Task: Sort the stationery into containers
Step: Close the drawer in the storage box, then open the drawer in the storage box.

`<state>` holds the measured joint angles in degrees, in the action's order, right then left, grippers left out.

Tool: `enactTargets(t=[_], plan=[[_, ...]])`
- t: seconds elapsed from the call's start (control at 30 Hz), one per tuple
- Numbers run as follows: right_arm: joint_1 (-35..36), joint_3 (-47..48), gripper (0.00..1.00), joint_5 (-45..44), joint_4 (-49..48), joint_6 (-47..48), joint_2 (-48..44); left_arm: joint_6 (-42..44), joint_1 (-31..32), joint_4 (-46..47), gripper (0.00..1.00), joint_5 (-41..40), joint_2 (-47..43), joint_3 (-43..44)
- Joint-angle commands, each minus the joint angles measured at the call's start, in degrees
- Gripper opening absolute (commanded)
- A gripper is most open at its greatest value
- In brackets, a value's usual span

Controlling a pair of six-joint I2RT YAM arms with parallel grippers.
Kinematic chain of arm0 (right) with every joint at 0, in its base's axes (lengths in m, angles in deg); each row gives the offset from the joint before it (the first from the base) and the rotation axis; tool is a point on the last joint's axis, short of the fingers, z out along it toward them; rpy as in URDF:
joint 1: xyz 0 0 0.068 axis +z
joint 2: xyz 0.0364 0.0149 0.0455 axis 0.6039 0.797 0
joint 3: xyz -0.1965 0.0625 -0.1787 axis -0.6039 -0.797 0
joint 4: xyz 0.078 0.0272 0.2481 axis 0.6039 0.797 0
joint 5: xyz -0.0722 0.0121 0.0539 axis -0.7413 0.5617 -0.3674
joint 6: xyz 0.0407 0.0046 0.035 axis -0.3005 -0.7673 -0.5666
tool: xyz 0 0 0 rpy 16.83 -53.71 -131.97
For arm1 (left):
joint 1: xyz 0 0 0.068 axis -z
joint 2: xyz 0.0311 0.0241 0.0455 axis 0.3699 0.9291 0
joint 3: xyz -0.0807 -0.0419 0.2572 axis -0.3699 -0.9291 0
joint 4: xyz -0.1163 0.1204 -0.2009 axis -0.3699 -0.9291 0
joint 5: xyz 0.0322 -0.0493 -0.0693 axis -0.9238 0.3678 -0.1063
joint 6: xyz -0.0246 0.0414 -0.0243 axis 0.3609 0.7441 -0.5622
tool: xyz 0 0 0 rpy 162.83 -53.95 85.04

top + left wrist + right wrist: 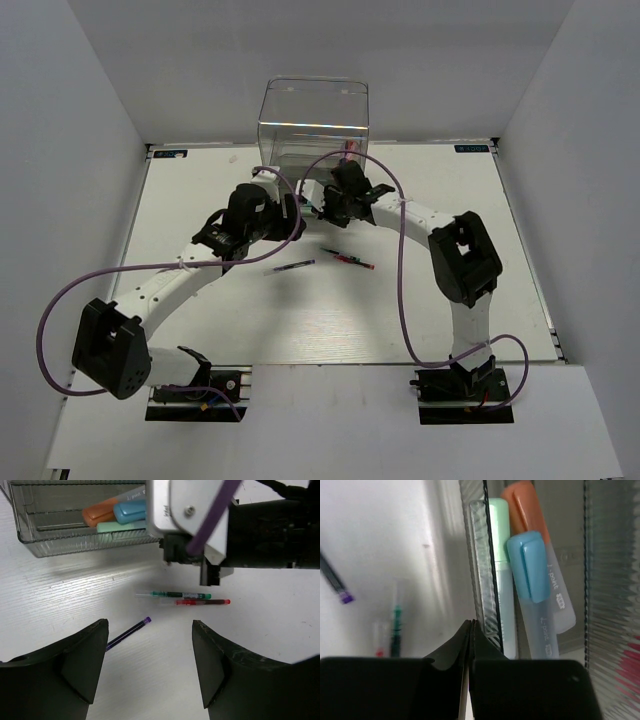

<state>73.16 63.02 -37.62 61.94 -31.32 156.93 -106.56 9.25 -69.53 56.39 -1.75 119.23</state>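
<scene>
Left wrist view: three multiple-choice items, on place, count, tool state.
1. Where do the capped markers lie? A) in the organizer drawer B) in a cup C) on a book
2. How many thin pens lie loose on the table? A) one B) three C) five
3. The left tool is: A) open B) shut on a pen C) shut on a marker

1 A, they sit behind the clear drawer wall; 2 B, green, red and purple-tipped ones show; 3 A, its fingers stand wide apart, gripping nothing.
</scene>
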Motion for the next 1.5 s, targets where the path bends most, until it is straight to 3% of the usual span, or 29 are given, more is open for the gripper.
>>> enactTargets(t=[0.0,0.57,1.07,1.2,1.47], plan=[[-0.06,2.18,0.0,-7.99,-7.38,-3.16,1.05,-0.59,-0.02,-0.12,0.78,-1.0,-2.62,0.59],[0.11,4.21,0.0,-22.75,-15.39,-5.36,3.34,-1.11,-0.02,0.41,0.78,-2.58,-3.68,0.06],[0.2,-2.3,0.0,-26.28,-21.72,-3.6,0.09,-1.64,-0.02,1.46,0.76,-3.1,-3.68,-0.55],[0.2,-4.66,0.0,-22.77,-21.98,-2.02,-1.49,-1.64,-0.02,1.46,0.76,-3.1,-3.68,-1.08],[0.98,-7.31,0.0,-27.42,-26.03,0.01,-3.33,-1.64,-0.02,1.46,0.76,-3.1,-3.68,-1.08]])
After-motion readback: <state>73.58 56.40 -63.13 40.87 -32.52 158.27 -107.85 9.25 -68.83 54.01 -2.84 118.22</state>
